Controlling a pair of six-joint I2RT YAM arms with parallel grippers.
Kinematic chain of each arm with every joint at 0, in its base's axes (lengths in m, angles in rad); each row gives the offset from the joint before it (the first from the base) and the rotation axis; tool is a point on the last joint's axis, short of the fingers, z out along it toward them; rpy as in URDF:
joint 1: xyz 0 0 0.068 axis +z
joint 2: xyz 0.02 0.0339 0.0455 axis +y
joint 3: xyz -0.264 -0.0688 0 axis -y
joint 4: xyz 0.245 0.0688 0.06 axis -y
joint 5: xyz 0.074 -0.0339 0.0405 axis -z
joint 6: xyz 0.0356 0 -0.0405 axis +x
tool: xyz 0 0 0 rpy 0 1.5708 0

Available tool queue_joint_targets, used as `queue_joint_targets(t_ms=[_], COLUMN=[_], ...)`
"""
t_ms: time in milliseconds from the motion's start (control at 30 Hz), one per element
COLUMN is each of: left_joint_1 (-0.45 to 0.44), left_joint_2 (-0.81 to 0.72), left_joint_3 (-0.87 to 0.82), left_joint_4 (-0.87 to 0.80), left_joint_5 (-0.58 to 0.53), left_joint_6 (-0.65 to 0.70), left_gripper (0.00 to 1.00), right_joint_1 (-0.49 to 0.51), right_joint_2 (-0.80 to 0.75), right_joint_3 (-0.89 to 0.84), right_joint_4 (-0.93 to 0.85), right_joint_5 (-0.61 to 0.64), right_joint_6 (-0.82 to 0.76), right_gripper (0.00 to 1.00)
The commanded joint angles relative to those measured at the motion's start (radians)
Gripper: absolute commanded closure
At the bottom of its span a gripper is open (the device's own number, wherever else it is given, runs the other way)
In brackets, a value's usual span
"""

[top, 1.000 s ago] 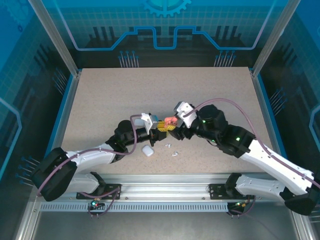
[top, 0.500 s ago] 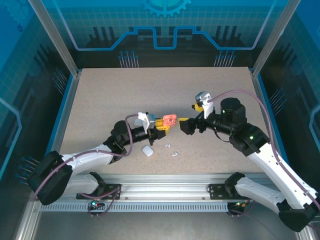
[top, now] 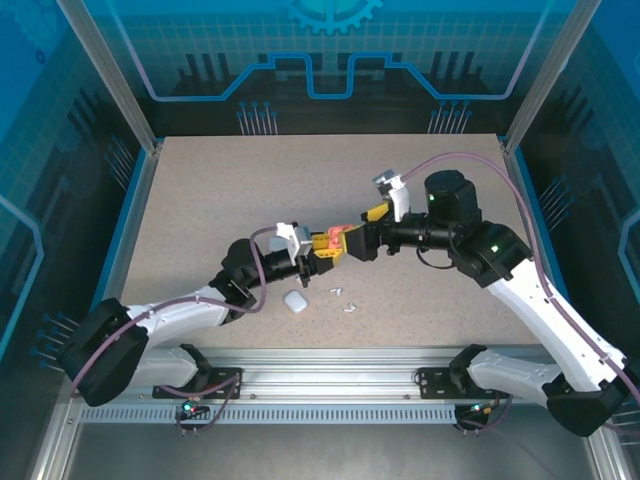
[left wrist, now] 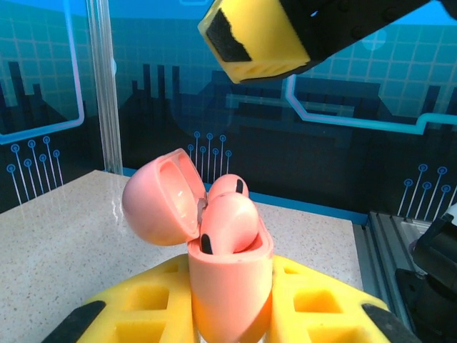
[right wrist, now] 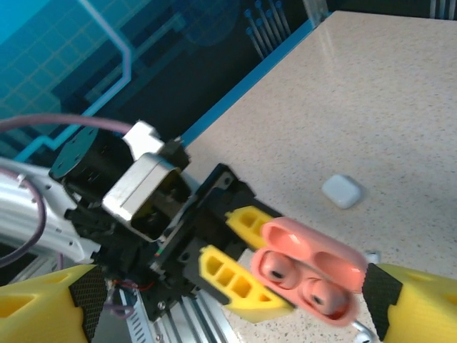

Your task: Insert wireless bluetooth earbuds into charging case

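The pink case [left wrist: 228, 279] is clamped upright between the yellow pads of the left gripper [top: 328, 246] and is raised off the table [top: 200, 190]. Its lid [left wrist: 161, 200] is swung open to one side on the hinge. Two pink earbuds [left wrist: 227, 229] are seen seated in the wells, heads out.

The right gripper [top: 366, 236] is spread wide and empty, just beside the case. From its wrist view the case lies ahead of and between its fingers, nearer the right-hand one. The open mouth is turned toward them, with its long axis slanted across the gap. One right finger [left wrist: 257, 36] is seen above the mouth, apart from it.

The right arm is judged the only free one near the case, so closing the lid is likely to fall to it. A white case [top: 294, 300] and loose white buds [top: 350, 306] lie on the table, on the base side of the left fingers.
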Motion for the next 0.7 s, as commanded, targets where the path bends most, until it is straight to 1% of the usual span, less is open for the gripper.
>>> queue_joint_targets(t_ms=[0, 100, 233, 333, 433, 533, 667], left_joint_1=[-0.006, -0.006, -0.006, -0.006, -0.007, -0.005, -0.006], left_joint_2=[0.018, 0.029, 0.039, 0.039, 0.035, 0.033, 0.038], left_joint_3=[0.042, 0.052, 0.058, 0.056, 0.052, 0.052, 0.053], left_joint_4=[0.066, 0.074, 0.091, 0.094, 0.096, 0.102, 0.117], left_joint_5=[0.024, 0.025, 0.029, 0.032, 0.033, 0.036, 0.041], left_joint_6=[0.027, 0.029, 0.022, 0.017, 0.012, 0.005, -0.007], left_gripper=[1.00, 1.00, 1.00, 1.00, 1.00, 1.00, 1.00], right_joint_1=[0.062, 0.100, 0.109, 0.098, 0.062, 0.026, 0.000], right_joint_2=[0.038, 0.069, 0.068, 0.045, 0.029, 0.031, 0.058], right_joint_3=[0.071, 0.111, 0.110, 0.095, 0.067, 0.041, 0.010], right_joint_4=[-0.119, -0.164, -0.154, -0.140, -0.124, -0.108, -0.061], right_joint_5=[0.079, 0.132, 0.162, 0.200, 0.176, 0.120, 0.014], right_joint_6=[-0.037, -0.058, -0.059, -0.066, -0.068, -0.059, -0.050], right_gripper=[0.08, 0.10, 0.11, 0.05, 0.00, 0.00, 0.00])
